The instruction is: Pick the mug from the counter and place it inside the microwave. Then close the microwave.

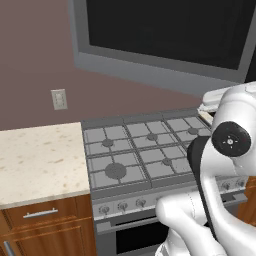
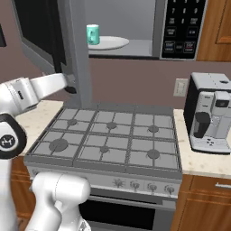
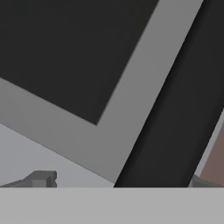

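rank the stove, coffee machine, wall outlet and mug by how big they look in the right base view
1. stove
2. coffee machine
3. and 4. wall outlet and mug: they look about alike, and the outlet sits farther back, so unranked.

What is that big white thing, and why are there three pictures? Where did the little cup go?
The white thing is a robot arm on a base that can drive, in a pretend computer-drawn kitchen. Two pictures come from cameras on the base, one behind the arm on each side. The third comes from a camera on its hand, right up against the microwave door. The claw at the end is open and holds nothing. The teal mug already sits on the white plate inside the microwave, above the stove. The door hangs open, so shutting it is probably next. A coffee machine stands on the counter.
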